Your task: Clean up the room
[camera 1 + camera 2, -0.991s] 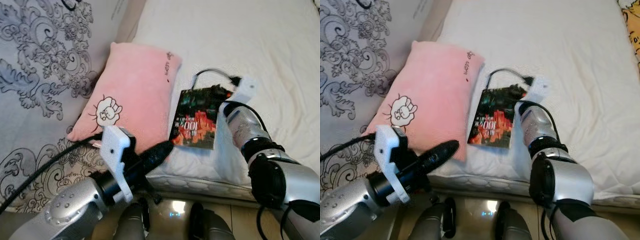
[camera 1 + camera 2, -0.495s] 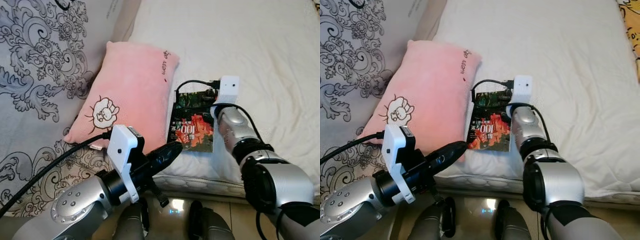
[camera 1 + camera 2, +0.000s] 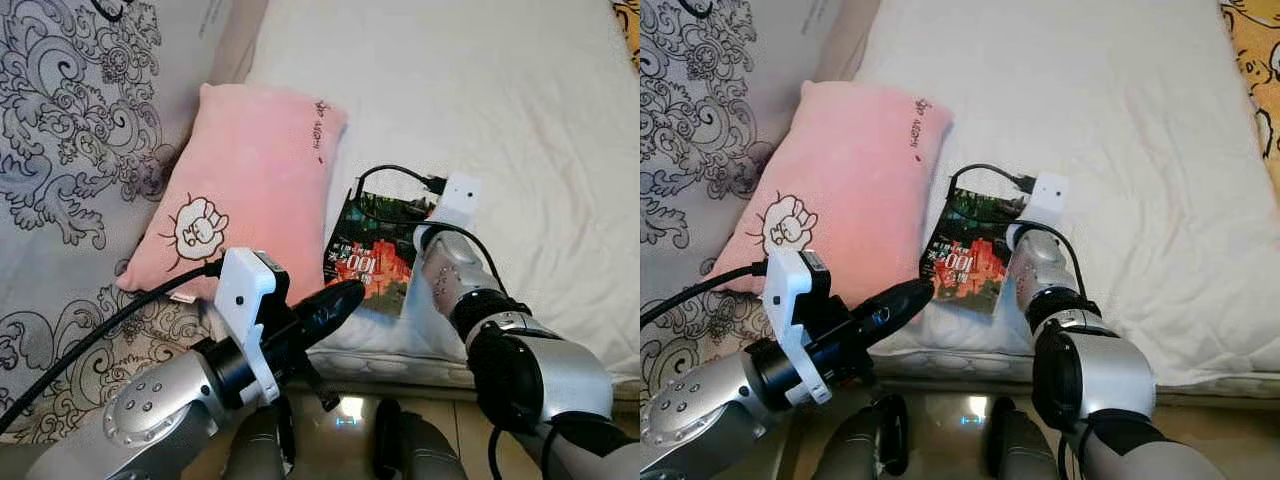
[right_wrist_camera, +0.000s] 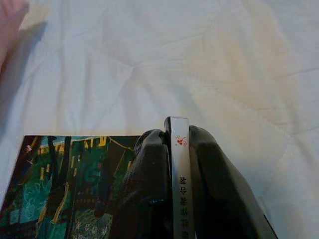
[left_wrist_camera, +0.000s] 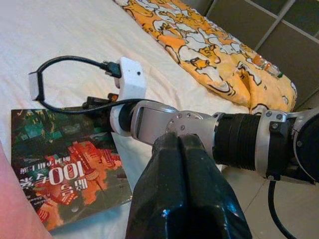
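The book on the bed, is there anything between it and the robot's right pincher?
Nothing visible stands between them. The right gripper already has its two black fingers closed on the book, one on each side of its spine. The pink pillow lies beside the book, not in the way.

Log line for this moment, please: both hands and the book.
right hand: shut on dark red-and-green paperback book | book: on white bed, beside pink plush pillow | left hand: shut, empty, near bed edge
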### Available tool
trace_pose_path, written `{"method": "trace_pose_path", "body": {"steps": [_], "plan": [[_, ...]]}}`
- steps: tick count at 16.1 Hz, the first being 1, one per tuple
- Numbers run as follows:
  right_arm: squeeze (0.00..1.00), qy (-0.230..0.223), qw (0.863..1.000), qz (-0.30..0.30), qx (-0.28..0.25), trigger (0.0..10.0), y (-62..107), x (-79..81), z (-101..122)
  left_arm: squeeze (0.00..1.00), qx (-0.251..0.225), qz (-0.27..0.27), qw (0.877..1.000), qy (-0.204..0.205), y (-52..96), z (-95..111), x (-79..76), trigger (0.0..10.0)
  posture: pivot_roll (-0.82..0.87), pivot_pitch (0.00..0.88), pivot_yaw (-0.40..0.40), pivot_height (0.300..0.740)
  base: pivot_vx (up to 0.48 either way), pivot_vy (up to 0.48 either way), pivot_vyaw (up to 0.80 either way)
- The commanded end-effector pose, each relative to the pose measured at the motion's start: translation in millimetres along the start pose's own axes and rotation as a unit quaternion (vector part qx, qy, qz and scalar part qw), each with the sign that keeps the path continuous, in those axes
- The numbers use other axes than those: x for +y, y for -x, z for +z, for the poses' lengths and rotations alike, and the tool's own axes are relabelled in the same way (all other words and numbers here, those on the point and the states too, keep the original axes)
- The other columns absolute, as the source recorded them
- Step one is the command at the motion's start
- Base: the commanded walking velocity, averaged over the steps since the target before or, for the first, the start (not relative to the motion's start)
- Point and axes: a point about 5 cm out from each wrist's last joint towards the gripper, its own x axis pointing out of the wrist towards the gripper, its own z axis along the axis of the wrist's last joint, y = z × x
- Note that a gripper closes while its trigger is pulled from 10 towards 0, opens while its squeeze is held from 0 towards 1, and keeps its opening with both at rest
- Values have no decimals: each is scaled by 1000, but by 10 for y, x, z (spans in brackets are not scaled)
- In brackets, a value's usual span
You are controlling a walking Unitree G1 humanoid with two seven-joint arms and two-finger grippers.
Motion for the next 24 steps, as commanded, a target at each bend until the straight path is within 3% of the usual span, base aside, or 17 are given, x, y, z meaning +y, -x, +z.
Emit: {"method": "trace_pose_path", "body": {"steps": [1,2,3,4,7,12,15,17,18,19,20,21,23,24], "plan": [[1000,37,999,-1,40,4078,42,5,-216,0,3,3,1000,0,0,-19,-15,10000,317,301,65,740,0,0,0],[1000,64,997,4,32,4667,37,20,-187,0,1,6,1000,2,-5,-16,-14,10000,318,300,63,740,0,0,0],[1000,82,996,6,25,8392,30,28,-154,0,-2,9,1000,4,-9,-13,-13,10000,316,301,60,740,0,0,0],[1000,103,995,7,13,10000,16,31,-85,0,-4,12,1000,6,-6,-16,-14,10000,316,301,56,740,0,0,0],[1000,130,991,11,-10,10000,-6,66,42,0,-7,17,1000,8,-13,-27,-18,10000,308,296,46,740,0,0,0],[1000,160,986,-12,-34,10000,-1,36,68,0,-8,18,1000,2,-29,-30,11,10000,297,288,44,740,0,0,0],[1000,131,989,-23,-70,10000,-13,39,219,0,-8,19,1000,0,-39,-41,33,10000,284,276,38,740,0,0,0],[1000,106,987,-7,-124,10000,-4,115,385,0,-15,31,999,4,-50,-55,62,10000,265,256,33,740,0,0,0],[1000,107,983,-5,-148,10000,12,103,419,0,-23,69,997,12,-54,-98,137,10000,231,231,21,740,0,0,0],[1000,117,979,-5,-169,10000,30,52,438,0,-34,153,987,19,-32,-149,333,10000,203,209,6,740,0,0,0],[1000,127,973,-8,-190,10000,58,-48,450,0,-40,248,968,11,41,-200,593,10000,177,189,-4,740,0,0,0],[1000,135,969,-14,-207,10000,103,-197,433,0,-29,288,957,-23,89,-247,752,10000,146,159,-17,740,0,0,0],[1000,154,964,-16,-218,10000,182,-377,349,0,-22,305,951,-37,69,-308,885,10000,114,111,-35,740,0,0,0],[1000,133,967,-47,-211,10000,370,-625,175,1000,-12,308,949,-70,9,-390,922,10000,82,44,-48,740,0,0,0]]}}
